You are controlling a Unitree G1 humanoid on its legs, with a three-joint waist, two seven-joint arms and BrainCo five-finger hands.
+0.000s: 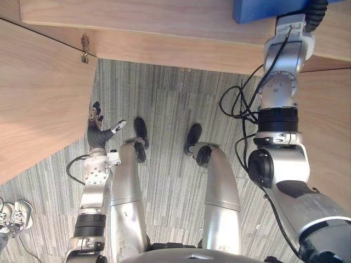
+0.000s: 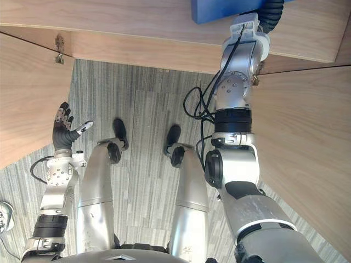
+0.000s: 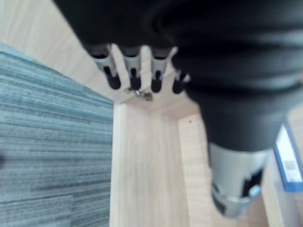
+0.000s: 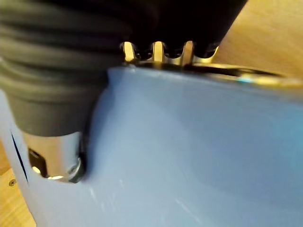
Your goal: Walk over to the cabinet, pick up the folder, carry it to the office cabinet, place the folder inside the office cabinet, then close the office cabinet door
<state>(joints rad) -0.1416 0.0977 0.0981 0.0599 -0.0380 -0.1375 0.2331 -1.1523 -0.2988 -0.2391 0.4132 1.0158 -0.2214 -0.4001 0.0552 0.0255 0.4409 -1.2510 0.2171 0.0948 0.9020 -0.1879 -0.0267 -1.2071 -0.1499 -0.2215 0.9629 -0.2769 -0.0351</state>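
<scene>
The blue folder [image 1: 274, 10] lies on the wooden cabinet shelf [image 1: 137, 27] at the top of the eye views. My right arm reaches up to it, and my right hand [image 4: 156, 52] is shut on the folder [image 4: 189, 151]: its fingers hook over the far edge and its thumb presses the near face. Only the dark cover of that hand [image 2: 271, 12] shows from above. My left hand [image 1: 97, 131] hangs low on the left above the carpet, with straight fingers [image 3: 132, 71] holding nothing. It points toward the cabinet's inner corner, where a blue strip of the folder [image 3: 288, 161] also shows.
An open wooden door [image 1: 38, 109] with a metal hinge [image 1: 85, 49] stands at the left. Another wooden panel [image 1: 329, 126] stands at the right. Grey striped carpet [image 1: 164, 109] lies between them. White shoes [image 1: 13, 216] rest on the carpet at the lower left.
</scene>
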